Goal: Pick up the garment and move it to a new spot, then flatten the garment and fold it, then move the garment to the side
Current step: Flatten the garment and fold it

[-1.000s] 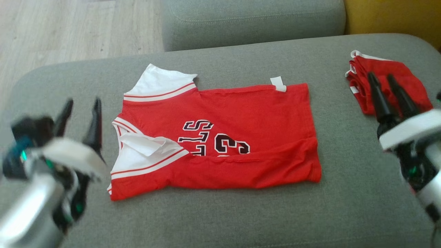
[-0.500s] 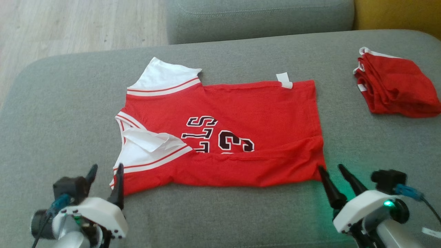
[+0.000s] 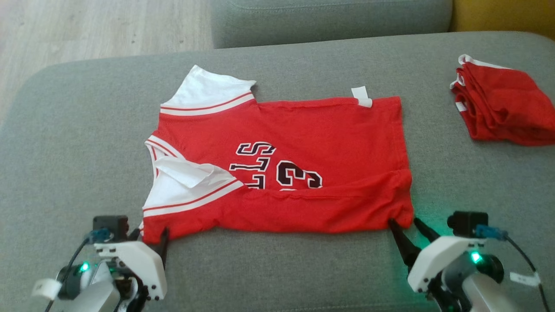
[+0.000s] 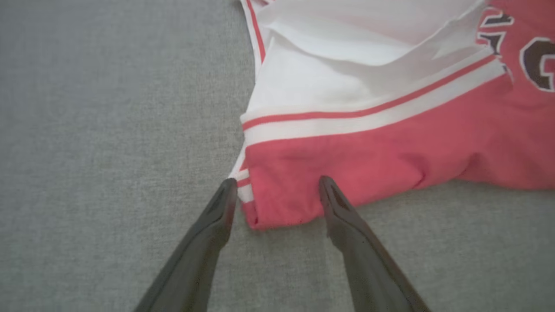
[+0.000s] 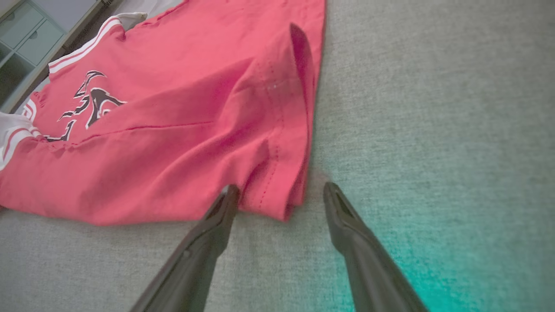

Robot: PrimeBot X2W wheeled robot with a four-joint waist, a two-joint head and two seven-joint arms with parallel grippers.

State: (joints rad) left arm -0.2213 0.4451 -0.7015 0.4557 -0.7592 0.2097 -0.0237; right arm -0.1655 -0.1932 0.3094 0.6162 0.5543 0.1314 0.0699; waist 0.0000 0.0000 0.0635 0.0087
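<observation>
**Grey fabric sofa cushion [image 3: 277,268] is hosting a red basketball jersey [image 3: 329,138], both grippers at its near corners**

The jersey is lying flat across the middle of the cushion, black-and-white lettering [image 3: 277,169] facing up. Its near long edge is folded over onto the body, and the fold is cutting across the bottom of the numbers. White short sleeves [image 3: 208,93] are showing at the collar end, and a small white label [image 3: 362,96] is sticking out along the far edge.

Left gripper [image 3: 149,236] is sitting at the jersey's near collar-end corner, long dark fingers [image 4: 210,234] spread wide. In the left wrist view they are straddling that corner, one tip just outside the white-striped trim and the other over red cloth, with nothing pinched. Right gripper [image 3: 403,222] is matching it at the near hem corner. Its jaws are standing wide apart, one tip at the edge of the red hem and the other over bare cushion just beside it. A green light [image 3: 476,257] is glowing on its white housing.

Well off the jersey's hem end, a folded red garment with white trim [image 3: 503,108] is lying on the same cushion. Beyond the jersey's far edge a second grey cushion [image 3: 329,21] is sitting, with pale wooden floor [image 3: 86,30] showing past the collar end.
</observation>
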